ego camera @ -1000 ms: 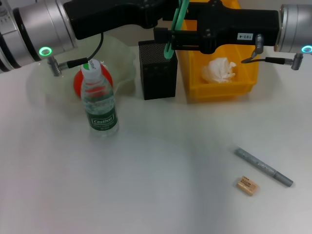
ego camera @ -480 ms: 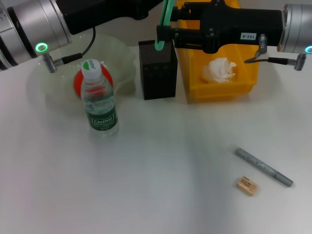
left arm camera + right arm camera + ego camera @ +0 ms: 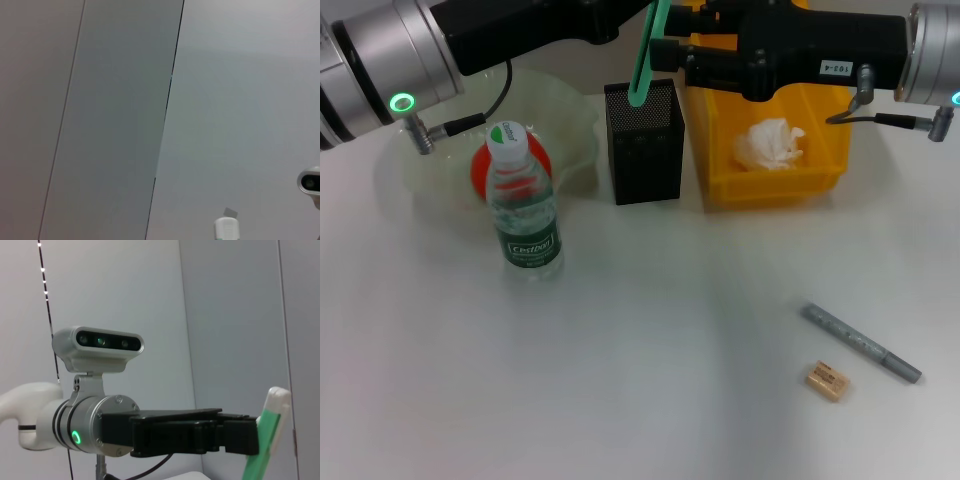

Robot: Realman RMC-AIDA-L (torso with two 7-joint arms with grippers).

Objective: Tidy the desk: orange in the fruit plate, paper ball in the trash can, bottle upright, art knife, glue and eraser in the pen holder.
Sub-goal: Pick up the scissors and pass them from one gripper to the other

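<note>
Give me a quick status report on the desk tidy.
Left gripper holds green art knife above pen holder. Right gripper alongside it. Eraser and glue on desk. Nothing blocking.

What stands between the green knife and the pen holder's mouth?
Nothing visible. The knife, held by the left gripper, hangs with its lower end at the holder's open top. The right gripper is beside it, not beneath.

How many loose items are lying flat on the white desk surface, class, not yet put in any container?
2: a grey pen-shaped stick lying near the robot's right front, and a small tan eraser just beside it, nearer the robot. Others may be hidden behind the arms at the back.
</note>
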